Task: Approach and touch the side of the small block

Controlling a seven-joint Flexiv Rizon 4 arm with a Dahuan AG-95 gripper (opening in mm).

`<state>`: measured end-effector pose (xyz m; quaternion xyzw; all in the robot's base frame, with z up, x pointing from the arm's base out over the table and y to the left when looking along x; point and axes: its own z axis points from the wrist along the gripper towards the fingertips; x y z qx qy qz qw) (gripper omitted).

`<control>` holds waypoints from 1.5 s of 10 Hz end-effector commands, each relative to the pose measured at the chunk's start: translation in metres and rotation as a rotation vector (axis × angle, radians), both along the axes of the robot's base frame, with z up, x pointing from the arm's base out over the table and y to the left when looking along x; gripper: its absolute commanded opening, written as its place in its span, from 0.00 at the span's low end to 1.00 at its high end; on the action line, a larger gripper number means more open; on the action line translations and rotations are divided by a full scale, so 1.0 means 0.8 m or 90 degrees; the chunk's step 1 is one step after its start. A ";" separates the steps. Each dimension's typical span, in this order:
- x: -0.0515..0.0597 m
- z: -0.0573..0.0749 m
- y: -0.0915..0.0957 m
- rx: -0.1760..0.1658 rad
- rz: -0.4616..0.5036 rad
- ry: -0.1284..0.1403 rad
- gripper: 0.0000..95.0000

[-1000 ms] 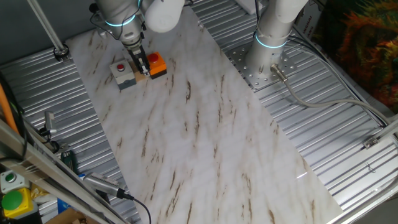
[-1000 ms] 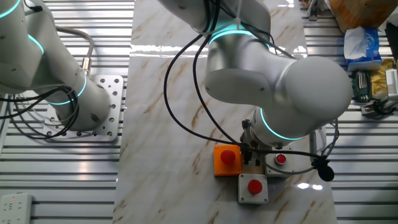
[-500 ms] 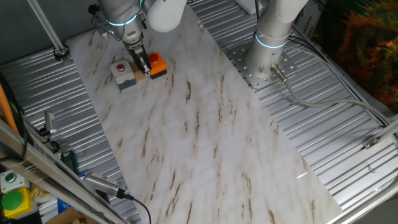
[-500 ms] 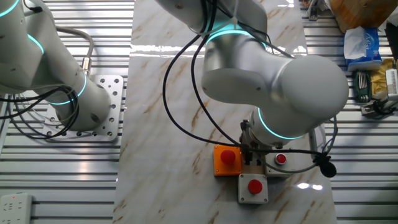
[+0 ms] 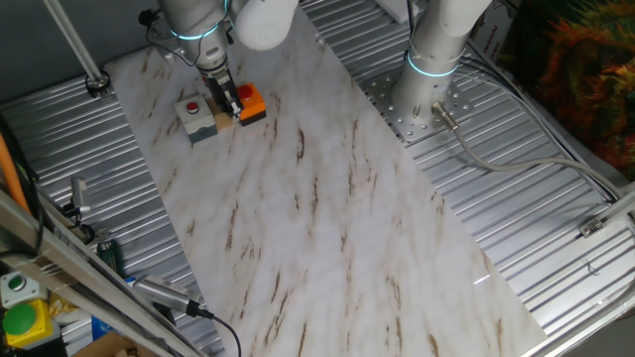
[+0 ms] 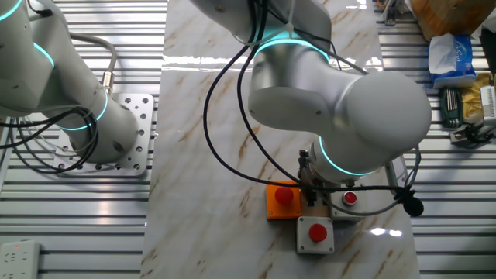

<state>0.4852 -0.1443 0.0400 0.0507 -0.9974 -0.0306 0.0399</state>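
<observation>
A small tan block (image 5: 229,121) lies on the marble tabletop (image 5: 317,218) between an orange box with a red button (image 5: 252,103) and a grey box with a red button (image 5: 196,117). My gripper (image 5: 230,107) points down just above the block, its dark fingers together and right against the orange box's side. In the other fixed view the gripper (image 6: 311,200) stands between the orange box (image 6: 280,200) and a white button box (image 6: 350,201), with the grey box (image 6: 316,234) in front. The block is mostly hidden there.
A second arm's base (image 5: 427,79) stands bolted at the table's edge, with a cable trailing off it (image 5: 516,164). A yellow and green box (image 5: 20,317) and a probe-like tool (image 5: 164,296) lie off the marble. Tools and packets (image 6: 465,93) lie at the right.
The arm's upper body has shifted slightly; the gripper has stayed almost in place by the orange box. The boxes have not moved.
</observation>
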 end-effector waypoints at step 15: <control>0.001 -0.001 -0.007 -0.010 0.017 -0.002 0.00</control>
